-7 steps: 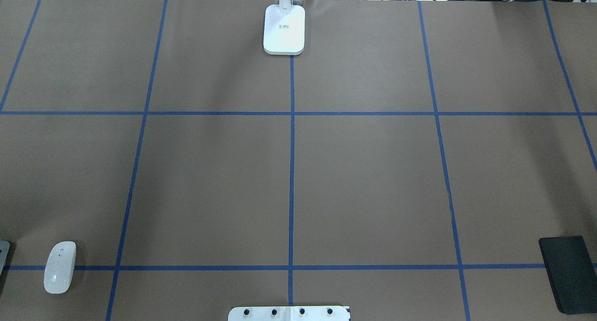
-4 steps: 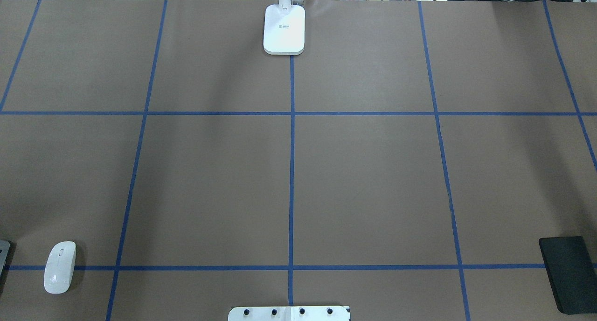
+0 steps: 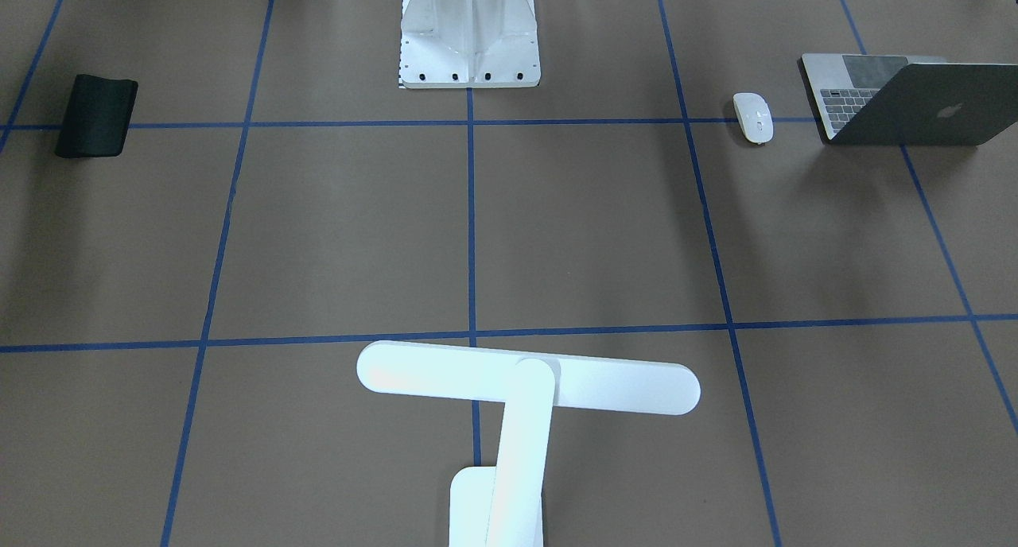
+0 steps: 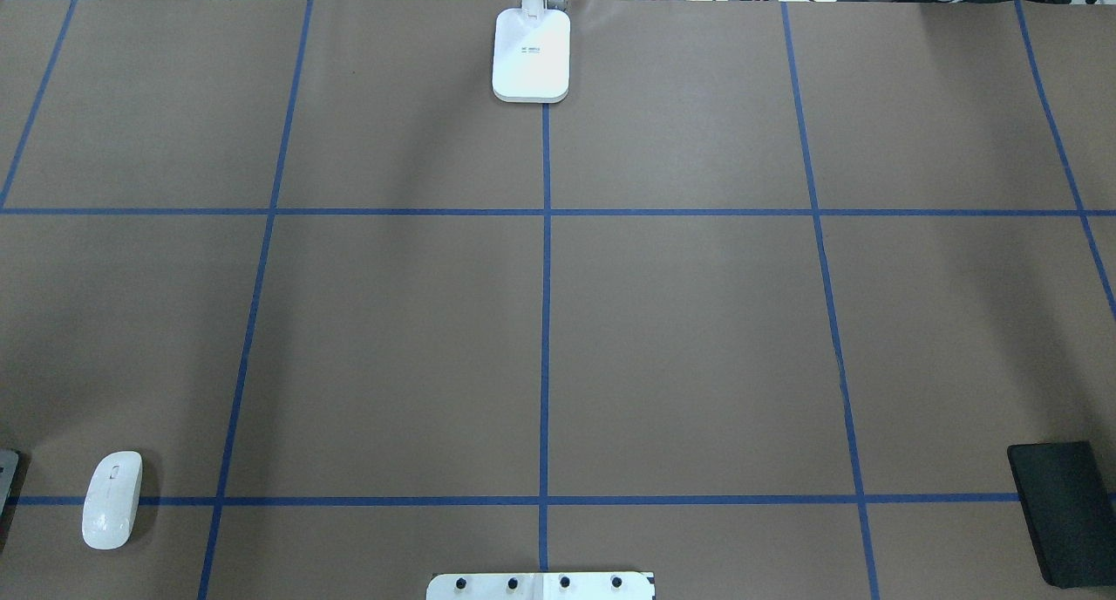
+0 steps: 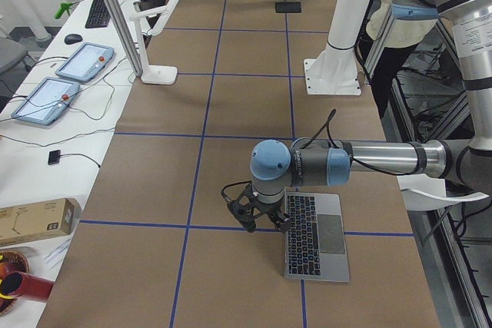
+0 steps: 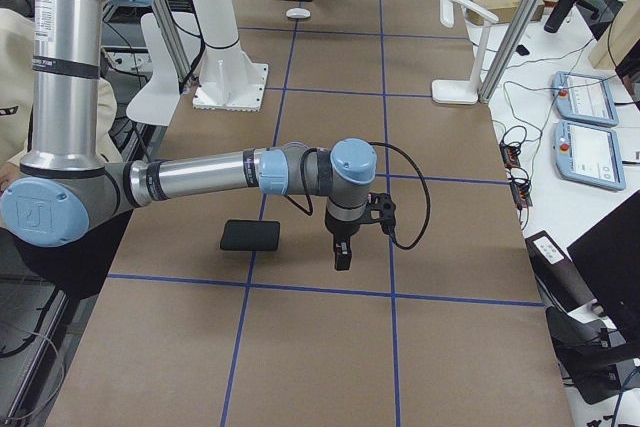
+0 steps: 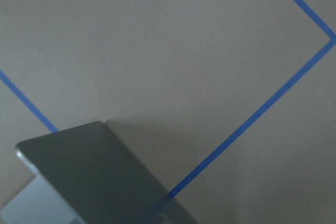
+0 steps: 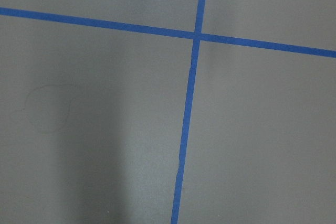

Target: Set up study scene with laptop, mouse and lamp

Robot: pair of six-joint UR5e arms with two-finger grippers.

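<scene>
Handling is what we weigh first. The laptop [image 3: 907,102] is a stiff metal slab, surely the heaviest of the three things, with a smooth skin and a hinged lid that stands open. We would not lift it by the lid, since the hinge would swing. The base's side edge looks the safer hold, or a flat push along the paper.

Taking the overhead view as our dial, the laptop sits past the table's 8 o'clock corner. The mouse [image 4: 112,500] lies just beside it towards 3 o'clock. The mouse should be light, rounded and slippery, so we would pinch it across its narrow flanks. The lamp [image 4: 531,55] stands at 12 o'clock. We judge it top-heavy under its long bar head, and best taken low on the arm.

The left gripper [image 5: 257,217] hangs at the laptop's 12 o'clock side, close to the lid, whose corner shows at the lower left of the left wrist view. The right gripper [image 6: 342,252] hangs over bare paper near the black mat [image 4: 1059,513] at 4 o'clock. Neither gripper appears to carry anything. Both sets of jaws stand wide open, though only the side cameras catch them.
</scene>
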